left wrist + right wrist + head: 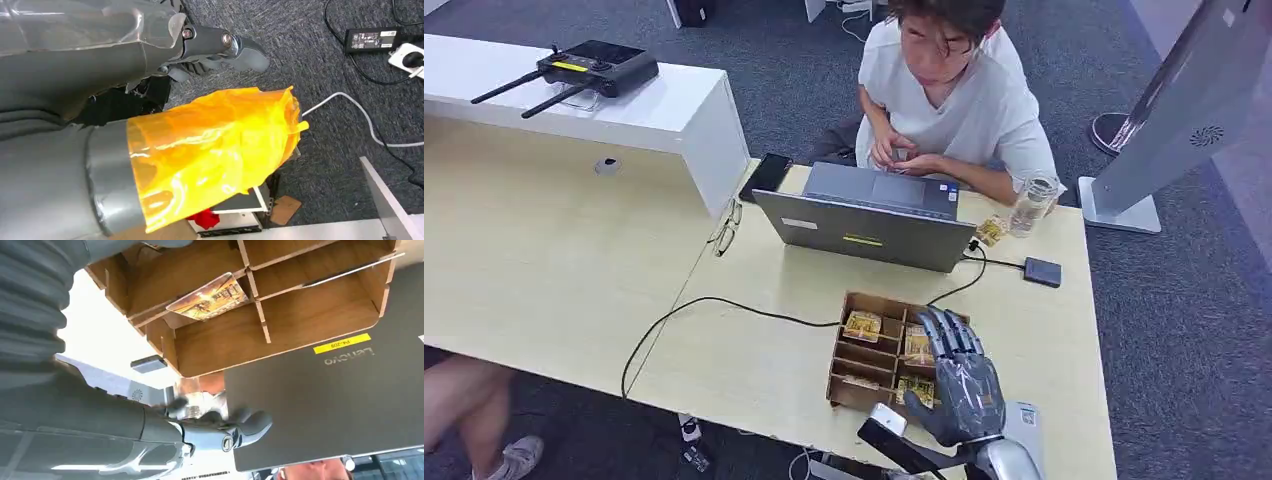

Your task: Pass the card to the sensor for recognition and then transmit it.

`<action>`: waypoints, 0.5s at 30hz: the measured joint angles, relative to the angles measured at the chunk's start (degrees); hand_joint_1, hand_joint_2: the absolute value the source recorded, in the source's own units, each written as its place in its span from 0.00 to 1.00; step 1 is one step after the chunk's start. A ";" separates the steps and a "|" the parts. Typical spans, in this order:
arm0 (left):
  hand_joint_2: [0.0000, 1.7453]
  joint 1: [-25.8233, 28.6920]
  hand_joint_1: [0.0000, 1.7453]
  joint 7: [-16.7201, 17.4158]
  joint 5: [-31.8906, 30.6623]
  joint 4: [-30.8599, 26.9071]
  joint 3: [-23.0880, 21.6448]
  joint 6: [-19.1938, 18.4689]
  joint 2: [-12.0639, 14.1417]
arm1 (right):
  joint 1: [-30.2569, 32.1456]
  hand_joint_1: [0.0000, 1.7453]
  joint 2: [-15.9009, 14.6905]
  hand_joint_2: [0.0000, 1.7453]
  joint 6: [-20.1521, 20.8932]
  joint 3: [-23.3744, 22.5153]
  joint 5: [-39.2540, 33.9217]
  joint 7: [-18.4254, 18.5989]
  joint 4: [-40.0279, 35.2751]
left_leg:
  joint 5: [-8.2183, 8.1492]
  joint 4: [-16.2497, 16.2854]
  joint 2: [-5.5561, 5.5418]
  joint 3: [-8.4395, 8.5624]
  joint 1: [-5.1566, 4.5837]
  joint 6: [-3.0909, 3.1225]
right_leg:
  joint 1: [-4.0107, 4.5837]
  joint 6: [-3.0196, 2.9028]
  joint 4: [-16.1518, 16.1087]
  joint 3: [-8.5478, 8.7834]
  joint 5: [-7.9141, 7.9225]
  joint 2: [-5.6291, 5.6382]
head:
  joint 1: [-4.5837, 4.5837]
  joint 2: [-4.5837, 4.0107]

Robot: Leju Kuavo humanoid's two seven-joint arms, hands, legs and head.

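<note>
Cards: yellow-brown printed cards point(863, 325) lie flat in several compartments of the wooden divider box point(852, 372); the right wrist view shows one point(209, 296) resting in a slot, its picture in warm gold and brown.
Card and hand: the right hand point(961, 382) hangs over the box's right-hand compartments, covering part of the cards there; the card in the far left compartment lies well apart from it.
Right hand: fingers stretched forward and spread above the box; nothing seems to be held, though the palm side is hidden.
Left hand: point(210, 47) in its wrist view, fingers loosely extended over grey carpet, holding nothing.
Box: on the pale wooden table point(754, 360), just in front of a grey laptop point(869, 215).
Sensor: possibly the small dark square device point(1043, 271) cabled to the laptop.
Person: seated behind the laptop in a white shirt point(974, 105).
</note>
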 joint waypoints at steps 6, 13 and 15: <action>0.00 0.01 0.00 -0.07 0.35 0.00 0.00 0.00 0.00 | 0.01 0.00 0.00 1.00 -0.42 0.44 -1.16 -0.98 0.06 | 0.00 0.00 0.00 0.00 0.00 0.00 | 0.00 0.00 0.00 0.00 0.00 0.00 | 0.00 0.00; 0.00 0.13 0.00 -0.04 1.38 0.00 0.11 0.04 -0.02 | 1.20 0.00 -0.56 1.00 -1.03 1.00 -3.21 -2.60 -4.63 | 0.00 0.00 0.00 0.01 0.00 0.00 | 0.00 0.00 0.00 -0.02 0.00 0.01 | -0.02 0.00; 0.00 0.17 0.00 -0.04 1.46 -0.02 0.15 0.11 -0.09 | 1.79 0.00 -1.23 1.00 -1.11 1.16 -3.58 -3.10 -5.95 | 0.00 0.00 -0.01 0.00 0.00 0.00 | 0.00 0.00 0.00 -0.01 0.00 -0.01 | 0.00 0.00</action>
